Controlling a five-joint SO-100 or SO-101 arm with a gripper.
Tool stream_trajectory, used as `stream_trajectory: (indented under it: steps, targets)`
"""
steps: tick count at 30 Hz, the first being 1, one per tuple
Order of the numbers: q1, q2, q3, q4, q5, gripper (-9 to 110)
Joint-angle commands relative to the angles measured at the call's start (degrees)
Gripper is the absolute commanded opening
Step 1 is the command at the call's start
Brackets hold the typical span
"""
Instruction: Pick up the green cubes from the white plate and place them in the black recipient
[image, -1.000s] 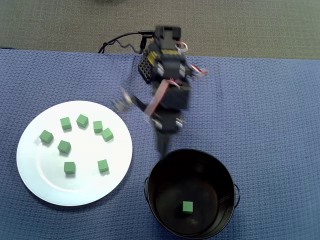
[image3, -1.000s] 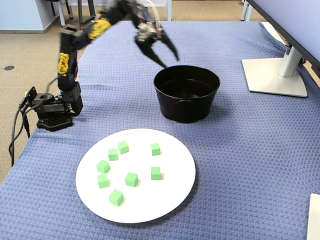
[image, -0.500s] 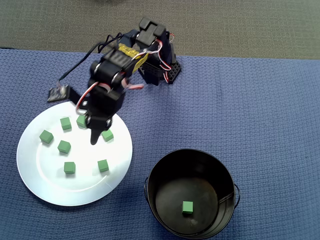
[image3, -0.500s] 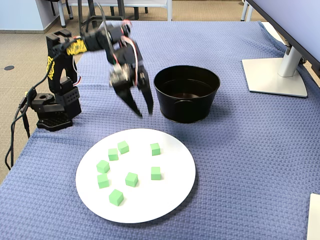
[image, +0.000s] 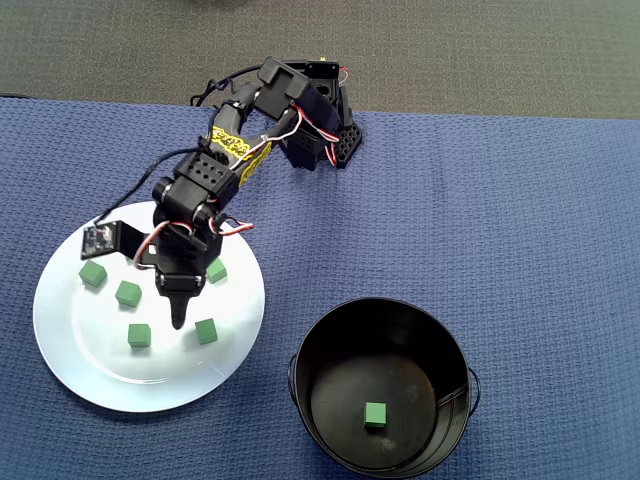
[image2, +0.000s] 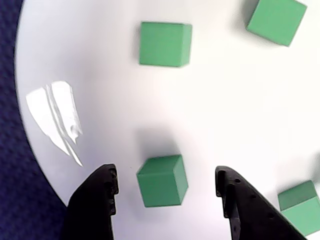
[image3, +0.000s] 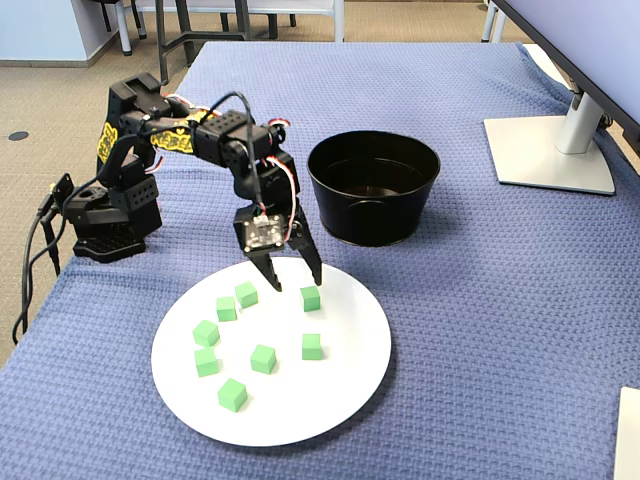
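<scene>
The white plate (image: 70, 350) carries several green cubes, among them one (image: 205, 331) on its pot side. My gripper (image: 181, 316) hangs low over the plate, open and holding nothing. In the wrist view the gripper (image2: 166, 174) has a green cube (image2: 162, 181) lying in the gap between its black fingers (image2: 100, 200), touching neither. In the fixed view the gripper (image3: 292, 279) stands just beside the cube (image3: 311, 298). The black recipient (image: 300, 380) sits apart from the plate with one green cube (image: 375, 413) on its floor.
Blue woven cloth (image: 500, 220) covers the table. The arm's base (image3: 105, 220) and its cables stand at the cloth's edge. A monitor stand (image3: 550, 150) is beyond the black recipient (image3: 372, 215) in the fixed view.
The arm has swung from the rim of the black recipient over to the white plate and come down low over the cubes. The gripper stayed open and empty.
</scene>
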Motion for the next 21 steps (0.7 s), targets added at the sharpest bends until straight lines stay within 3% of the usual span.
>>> stream_trajectory:
  steps: [1, 21]
  targets:
    - [-2.37, 0.79, 1.58, -2.37, -1.93, 18]
    - [-4.48, -1.49, 6.15, -9.05, -18.28, 20]
